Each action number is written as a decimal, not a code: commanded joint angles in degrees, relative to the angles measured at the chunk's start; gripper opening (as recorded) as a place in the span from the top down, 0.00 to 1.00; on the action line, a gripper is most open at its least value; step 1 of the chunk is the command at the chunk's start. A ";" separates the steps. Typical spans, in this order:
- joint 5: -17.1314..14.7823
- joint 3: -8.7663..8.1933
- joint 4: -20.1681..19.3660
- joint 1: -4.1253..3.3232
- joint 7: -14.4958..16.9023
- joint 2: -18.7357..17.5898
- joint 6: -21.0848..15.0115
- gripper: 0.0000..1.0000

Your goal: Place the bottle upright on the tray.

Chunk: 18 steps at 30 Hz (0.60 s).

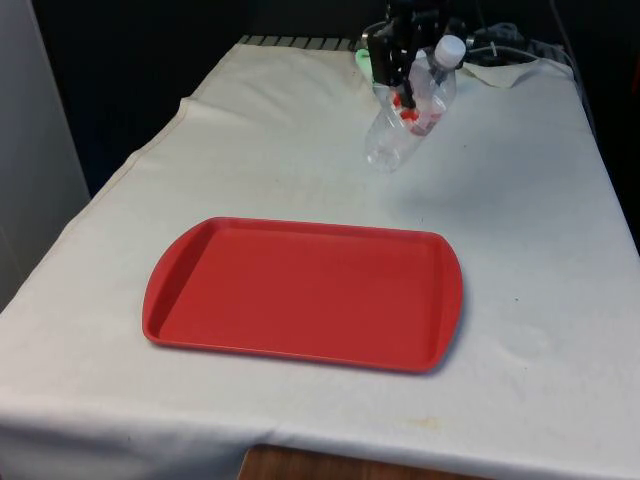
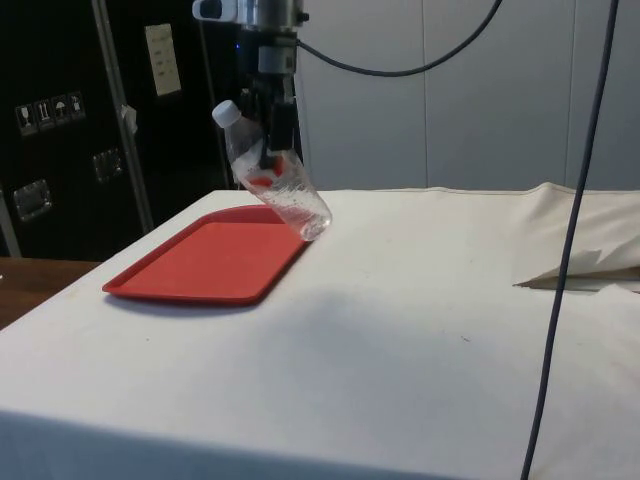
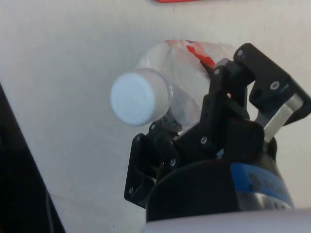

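Clear, thin plastic bottle point(image 2: 272, 183) with white cap hangs tilted, black gripper point(image 2: 270, 150) clamped mid-body; probably light, crushable, near red tray's point(image 1: 300, 290) far edge.

A: What sort of place is this?

B: A lab or test room, by the look of it. The table point(image 1: 300, 150) wears a plain white cloth point(image 2: 420, 330), set before black curtains point(image 1: 150, 50).

A: Anything else?

B: In the side view, dark cabinets point(image 2: 60, 130) carry handling labels point(image 2: 45, 112) and a posted sheet point(image 2: 162, 58). Loose black cables point(image 2: 570, 240) hang across the scene, with pale wall panels point(image 2: 480, 100) behind. More cables point(image 1: 500, 38) lie bundled at the table's far end.
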<state>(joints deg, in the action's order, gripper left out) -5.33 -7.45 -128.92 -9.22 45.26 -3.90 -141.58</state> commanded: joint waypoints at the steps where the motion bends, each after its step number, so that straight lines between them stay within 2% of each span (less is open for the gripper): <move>1: -1.55 -0.06 0.34 0.17 1.38 -0.11 0.00 0.66; 3: -2.75 -0.40 0.57 0.23 2.46 -0.17 -0.11 0.66; 4: -1.66 -0.57 0.29 0.00 1.55 0.00 0.00 0.66; 5: -3.38 -0.57 0.63 0.23 3.04 -0.17 -0.11 0.66; 8: -5.96 -1.26 1.03 0.17 5.39 -0.34 -0.34 0.66; 12: -8.54 -1.89 1.49 0.23 7.73 -0.57 -0.40 0.66; 13: -7.62 -2.12 1.38 0.06 7.05 -0.52 -0.06 0.66; 15: -10.66 -2.35 1.89 0.23 9.57 -0.86 -0.40 0.66; 17: -11.34 -2.46 2.01 0.23 10.14 -0.92 -0.46 0.66; 18: -12.89 -2.75 2.23 0.23 11.46 -1.09 -0.40 0.66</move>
<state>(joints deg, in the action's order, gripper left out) -16.67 -10.37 -126.97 -9.17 55.52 -4.81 -141.69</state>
